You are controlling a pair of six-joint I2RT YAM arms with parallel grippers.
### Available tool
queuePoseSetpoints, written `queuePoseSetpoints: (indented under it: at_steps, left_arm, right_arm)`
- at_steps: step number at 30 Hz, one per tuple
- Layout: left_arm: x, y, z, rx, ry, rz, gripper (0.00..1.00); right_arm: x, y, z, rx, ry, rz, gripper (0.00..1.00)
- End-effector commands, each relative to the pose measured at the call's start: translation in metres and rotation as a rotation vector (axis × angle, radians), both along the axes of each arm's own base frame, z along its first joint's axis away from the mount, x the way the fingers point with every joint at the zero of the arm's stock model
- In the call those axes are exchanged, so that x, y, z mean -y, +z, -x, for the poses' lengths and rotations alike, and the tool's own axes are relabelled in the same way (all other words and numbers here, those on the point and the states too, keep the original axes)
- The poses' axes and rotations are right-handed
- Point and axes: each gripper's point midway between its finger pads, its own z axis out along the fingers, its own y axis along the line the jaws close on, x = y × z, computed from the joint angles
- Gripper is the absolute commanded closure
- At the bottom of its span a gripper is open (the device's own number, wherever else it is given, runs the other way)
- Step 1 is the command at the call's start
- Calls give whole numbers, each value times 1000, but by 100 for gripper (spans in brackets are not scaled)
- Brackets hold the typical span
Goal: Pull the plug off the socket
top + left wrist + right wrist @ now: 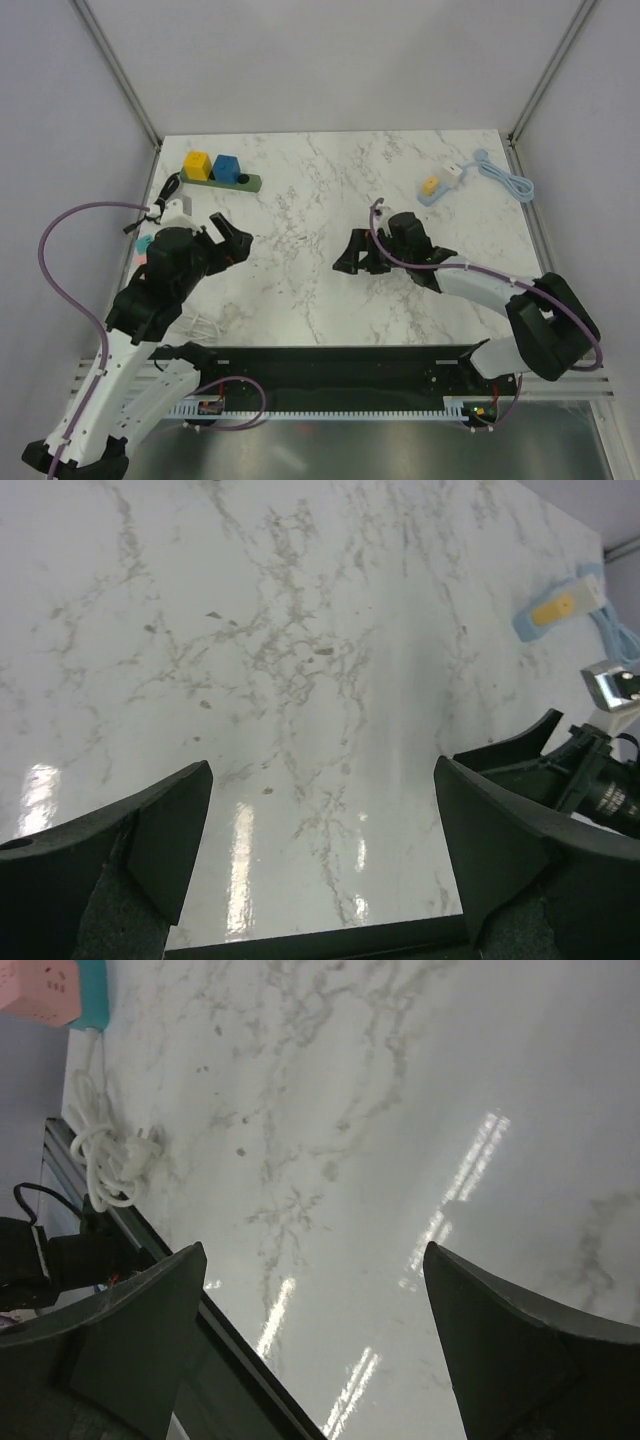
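Observation:
A green power strip lies at the far left with a yellow plug and a blue plug standing in it. A light blue socket with a yellow plug lies at the far right; it also shows in the left wrist view. My left gripper is open and empty over bare marble, well short of the green strip. My right gripper is open and empty at mid-table, pointing left.
A light blue cable coils at the far right. A pink and teal socket block lies under my left arm, with a bundled white cord near the table's front edge. The right arm's tip shows in the left wrist view.

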Motion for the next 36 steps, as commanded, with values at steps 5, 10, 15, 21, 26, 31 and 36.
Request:
queuePoseSetpoints:
  at_steps: [5, 10, 15, 21, 26, 31, 36]
  left_arm:
    - [-68, -29, 5, -237, 236, -255, 0]
    - [-77, -23, 0, -258, 275, -224, 0]
    - [-93, -3, 6, -213, 352, -246, 3]
    - [-114, 32, 20, -102, 433, -284, 9]
    - [-118, 40, 25, -72, 433, -297, 10]
    - [-114, 32, 22, -84, 411, -303, 13]
    - [-111, 21, 18, -118, 390, -313, 14]
  right_arm:
    - [-125, 53, -7, 228, 254, -104, 2]
    - [-213, 58, 24, 346, 456, -95, 2]
    - [-291, 35, 67, 461, 678, -48, 6]
    - [-349, 6, 102, 452, 799, -65, 17]
    - [-363, -20, 117, 408, 825, -53, 19]
    - [-364, -40, 126, 358, 830, -40, 27]
    - [-357, -49, 114, 359, 752, 22, 54]
